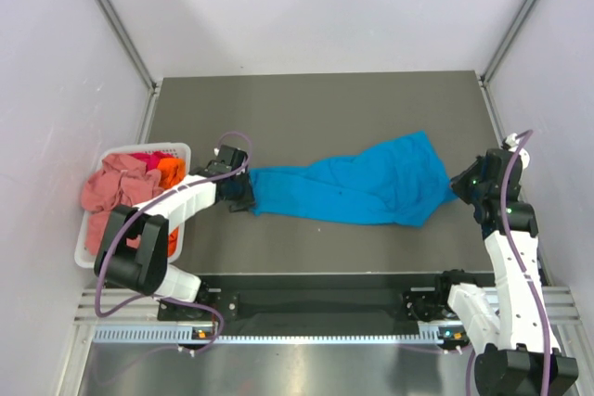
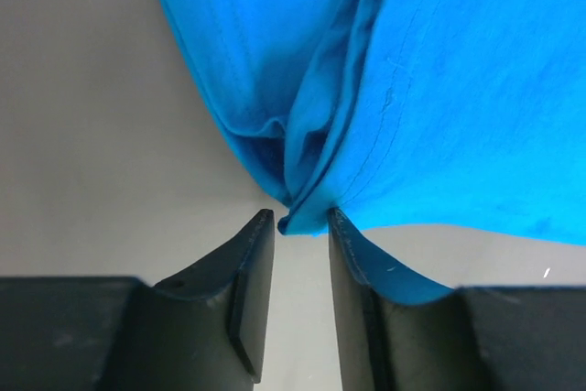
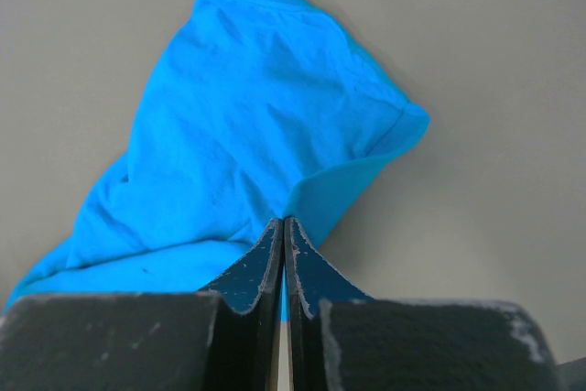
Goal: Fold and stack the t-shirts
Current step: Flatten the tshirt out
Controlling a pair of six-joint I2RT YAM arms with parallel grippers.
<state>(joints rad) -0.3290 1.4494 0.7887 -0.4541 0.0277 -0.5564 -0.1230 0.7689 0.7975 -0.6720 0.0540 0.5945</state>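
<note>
Right gripper [image 3: 283, 222]: jaws pressed together, with a thin sliver of the turquoise t-shirt [image 1: 362, 187] clamped between them at the garment's 3 o'clock end.

Left gripper [image 2: 299, 217]: jaws narrowly apart. A bunched fold of the same shirt fills the gap at the tips and touches both fingers. Whether it is firmly pinched cannot be determined.

The shirt lies drawn out across the table [image 1: 316, 108] from 9 to 3 o'clock between the two grippers.

Salmon-pink t-shirt [image 1: 111, 187], orange t-shirt [image 1: 170, 171] and red t-shirt [image 1: 144, 157]: heaped in the white basket [image 1: 176, 147] at the table's 9 o'clock edge.

Bright, even light; soft shadows; sharp.
</note>
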